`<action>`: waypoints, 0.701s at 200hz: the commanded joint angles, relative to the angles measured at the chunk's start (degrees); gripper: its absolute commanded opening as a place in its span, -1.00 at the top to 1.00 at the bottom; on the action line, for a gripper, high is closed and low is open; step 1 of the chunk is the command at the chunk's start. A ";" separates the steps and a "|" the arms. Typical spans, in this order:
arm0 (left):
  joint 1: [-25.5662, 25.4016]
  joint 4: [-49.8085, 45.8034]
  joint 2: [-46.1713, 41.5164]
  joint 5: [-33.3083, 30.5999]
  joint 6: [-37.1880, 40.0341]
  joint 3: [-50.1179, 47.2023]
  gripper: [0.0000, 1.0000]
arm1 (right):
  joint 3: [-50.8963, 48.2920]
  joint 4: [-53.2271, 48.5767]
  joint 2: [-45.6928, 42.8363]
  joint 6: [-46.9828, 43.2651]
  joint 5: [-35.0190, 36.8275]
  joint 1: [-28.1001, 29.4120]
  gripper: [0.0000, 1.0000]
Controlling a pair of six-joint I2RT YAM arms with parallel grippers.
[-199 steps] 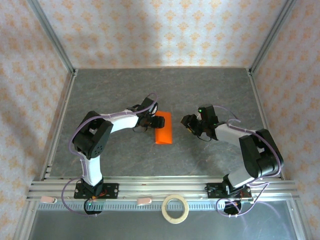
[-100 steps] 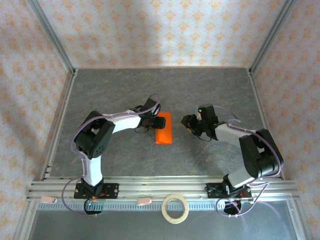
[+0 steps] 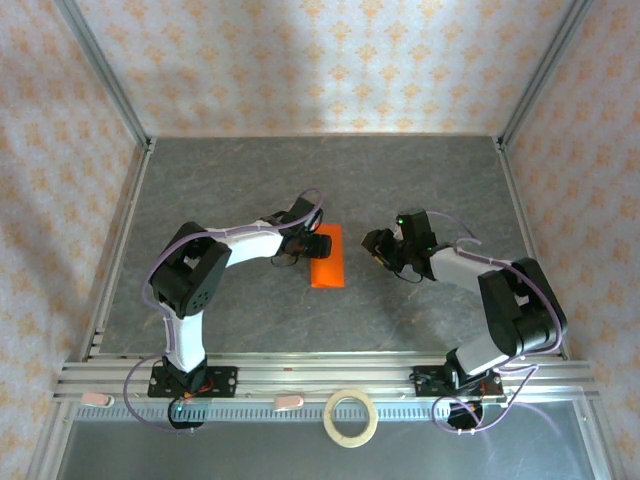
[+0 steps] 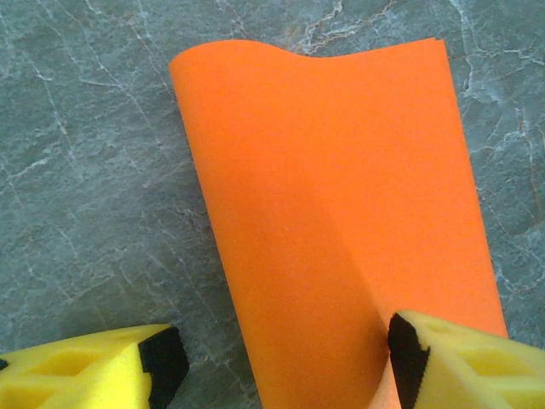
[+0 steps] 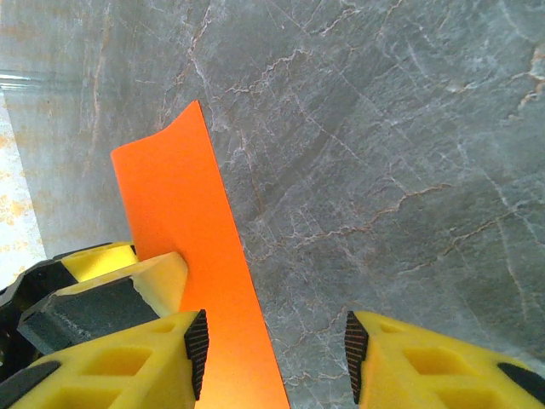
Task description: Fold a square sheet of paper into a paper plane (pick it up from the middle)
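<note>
Two arms rise from the rail at the near edge, where a pale tape ring [image 3: 351, 417] lies flat between their bases. Farther in, near the middle of the grey marbled table [image 3: 430, 180], lies the orange paper [image 3: 328, 257], folded into a narrow strip that runs away from the arms.

At the strip's left side sits the left gripper [image 3: 312, 243], low over the table with its jaws set wide apart. In the left wrist view one black-padded yellow finger [image 4: 162, 368] stands off the paper on its left, over bare stone, and the other is over the orange surface, so the paper's left edge runs between them. Nothing is clamped.

Just right of the strip is the right gripper [image 3: 375, 250], apart from the paper in the top view. Its wrist camera shows its jaws partly open, with bare table and the strip's right edge below the gap and no hold on anything.

At the strip's far end the edge is wavy and curls up slightly at one corner. Beyond it the table runs bare to the patterned walls [image 3: 330, 70].
</note>
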 commanded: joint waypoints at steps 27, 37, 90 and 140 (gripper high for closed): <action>1.64 -2.65 6.59 -8.82 3.14 -2.12 -0.47 | 0.94 -1.34 -1.26 -0.35 1.06 0.32 0.02; 1.71 -2.97 6.68 -9.02 2.77 -1.96 -0.47 | 1.03 -1.35 -1.27 -0.32 1.06 0.36 0.02; 1.66 -2.74 7.48 -8.55 1.80 -1.72 -0.47 | 0.94 -1.34 -1.29 -0.34 1.02 0.36 0.02; 1.66 -2.85 7.75 -8.68 0.25 -1.67 -0.46 | 1.03 -1.08 -0.94 -0.26 0.56 0.43 0.02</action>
